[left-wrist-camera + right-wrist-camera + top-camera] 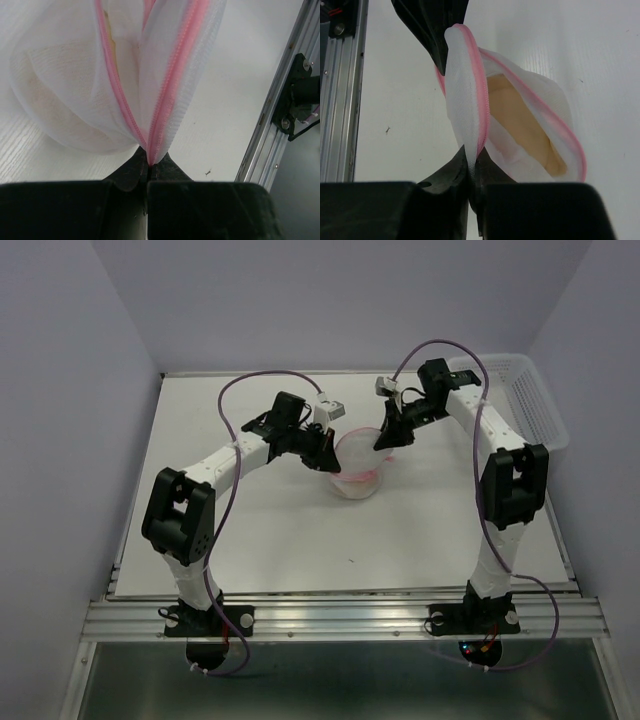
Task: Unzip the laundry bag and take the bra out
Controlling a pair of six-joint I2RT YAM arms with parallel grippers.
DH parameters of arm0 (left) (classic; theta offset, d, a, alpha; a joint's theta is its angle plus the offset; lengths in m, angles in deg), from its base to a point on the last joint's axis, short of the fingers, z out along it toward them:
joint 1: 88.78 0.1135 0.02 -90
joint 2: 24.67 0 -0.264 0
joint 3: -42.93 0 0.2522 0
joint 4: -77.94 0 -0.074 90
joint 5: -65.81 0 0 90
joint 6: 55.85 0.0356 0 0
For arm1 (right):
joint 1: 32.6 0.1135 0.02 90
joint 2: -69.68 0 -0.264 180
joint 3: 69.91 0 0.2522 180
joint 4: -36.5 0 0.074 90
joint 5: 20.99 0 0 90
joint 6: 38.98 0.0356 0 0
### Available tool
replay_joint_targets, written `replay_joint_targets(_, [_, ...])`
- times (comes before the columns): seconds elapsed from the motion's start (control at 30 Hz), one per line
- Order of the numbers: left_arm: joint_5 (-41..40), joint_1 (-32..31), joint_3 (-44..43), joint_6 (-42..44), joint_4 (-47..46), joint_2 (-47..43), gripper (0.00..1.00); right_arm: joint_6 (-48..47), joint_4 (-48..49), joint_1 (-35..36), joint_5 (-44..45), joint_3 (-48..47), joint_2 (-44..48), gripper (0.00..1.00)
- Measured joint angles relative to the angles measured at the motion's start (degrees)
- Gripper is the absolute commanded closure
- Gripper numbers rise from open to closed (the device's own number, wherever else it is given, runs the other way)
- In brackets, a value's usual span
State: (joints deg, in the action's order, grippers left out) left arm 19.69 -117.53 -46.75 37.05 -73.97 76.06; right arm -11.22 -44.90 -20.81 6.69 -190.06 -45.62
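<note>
The laundry bag [358,468] is pinched at its pink zipper rim [172,90] by both closed hands, the left hand [149,167] at the bag's left edge, the right hand [472,165] on its opposite side. The tan bra [520,120] is seen inside the bag's gaping mouth. The mouth should be widened gently, with the right grip kept firm as the left one opens.

Two arms: left arm [225,462] and right arm [482,422]. Two grippers: left gripper [149,167] and right gripper [472,162]. One laundry bag [357,468], mid-table between them. Two pink zipper edges [175,85] on it, side by side. One bra [520,120], inside that bag. One basket [532,400], far right. One table [300,530]. Two purple cables: left cable [234,405] and right cable [440,342], one looping over each arm.
</note>
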Motion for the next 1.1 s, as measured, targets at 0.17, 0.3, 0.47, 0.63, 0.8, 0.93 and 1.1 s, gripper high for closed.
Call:
replay_joint_targets(0.17, [-1.2, 0.04, 0.0, -1.84, -1.86, 0.0, 0.47, 3.19, 2.89, 0.02, 0.96, 2.82, 3.61, 0.99])
replay_joint_targets(0.3, [-1.9, -0.02, 0.0, -4.9, -3.08, -0.09, 0.24, 3.3, 5.16, 0.44, 2.51, 5.92, 6.64, 0.99])
replay_joint_targets(0.47, [-2.45, -0.07, 1.29, -8.74, -4.76, -3.43, 0.01, 1.95, 8.33, 0.72, 5.16, 11.72, 11.56, 0.99])
replay_joint_targets(0.63, [-3.65, 0.55, 3.76, -11.87, -5.62, -10.03, 0.01, 0.52, 9.92, 1.18, 7.85, 16.85, 15.87, 0.99])
replay_joint_targets(0.8, [-5.4, 3.37, 5.95, -15.43, -5.9, -13.62, 0.01, -0.28, 11.72, 2.12, 11.26, 21.77, 20.65, 0.99])
replay_joint_targets(0.93, [-7.04, 5.33, 4.04, -15.98, -4.15, -11.02, 0.01, -2.51, 12.04, 2.91, 12.63, 25.22, 23.56, 0.99])
replay_joint_targets(1.1, [-5.33, 5.05, -6.23, -13.09, -1.38, -0.92, 0.01, -5.25, 11.41, 2.95, 13.14, 25.92, 24.57, 0.99])
